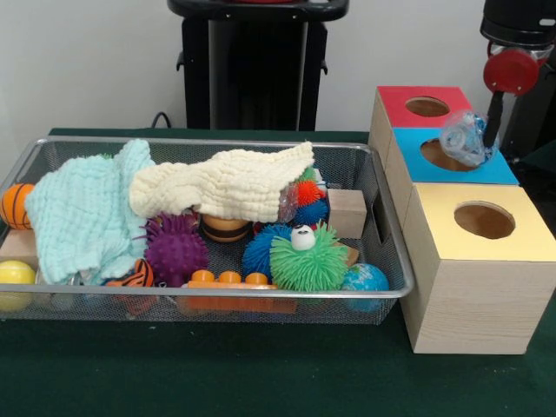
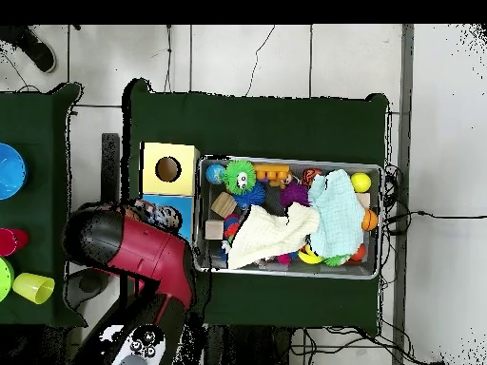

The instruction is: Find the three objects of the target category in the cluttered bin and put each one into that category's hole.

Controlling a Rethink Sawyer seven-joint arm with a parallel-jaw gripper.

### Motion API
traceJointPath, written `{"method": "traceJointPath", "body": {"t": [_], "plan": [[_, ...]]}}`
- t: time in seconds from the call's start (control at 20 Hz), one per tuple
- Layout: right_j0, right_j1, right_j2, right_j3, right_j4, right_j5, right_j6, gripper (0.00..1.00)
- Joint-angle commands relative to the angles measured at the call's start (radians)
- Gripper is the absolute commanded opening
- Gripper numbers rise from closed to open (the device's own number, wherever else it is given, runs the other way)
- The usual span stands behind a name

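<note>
The wire mesh bin (image 1: 217,143) lies on the green table, full of toys and two cloths; it also shows in the overhead view (image 2: 285,162). To its right stands the blue-topped box (image 1: 504,169) with its round hole (image 1: 439,158). My gripper (image 1: 476,143) hangs at the hole's right rim, shut on a translucent bluish knobbly ball (image 1: 462,137) held just over the hole. In the overhead view the red arm (image 2: 143,249) covers most of the blue box, and the gripper (image 2: 167,219) shows at its tip.
A red-topped box (image 1: 395,104) stands behind the blue one and a yellow-topped box (image 1: 521,243) in front. In the bin lie a mint cloth (image 1: 87,208), a cream cloth (image 1: 226,182), green (image 1: 308,259), purple (image 1: 174,248) and blue (image 1: 261,248) spiky balls, a wooden block (image 1: 347,213) and a globe ball (image 1: 365,280).
</note>
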Motion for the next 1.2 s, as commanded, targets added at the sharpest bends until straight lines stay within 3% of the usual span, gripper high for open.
{"method": "traceJointPath", "body": {"t": [0.05, 0.75, 1.2], "plan": [[-0.045, -0.001, 0.065, 0.066, -0.042, 0.022, 0.072, 1.0], [-0.065, -0.014, 0.096, 0.159, -0.037, -0.077, 0.015, 1.0], [-0.07, -0.008, 0.119, 0.176, -0.03, -0.115, 0.022, 1.0]]}}
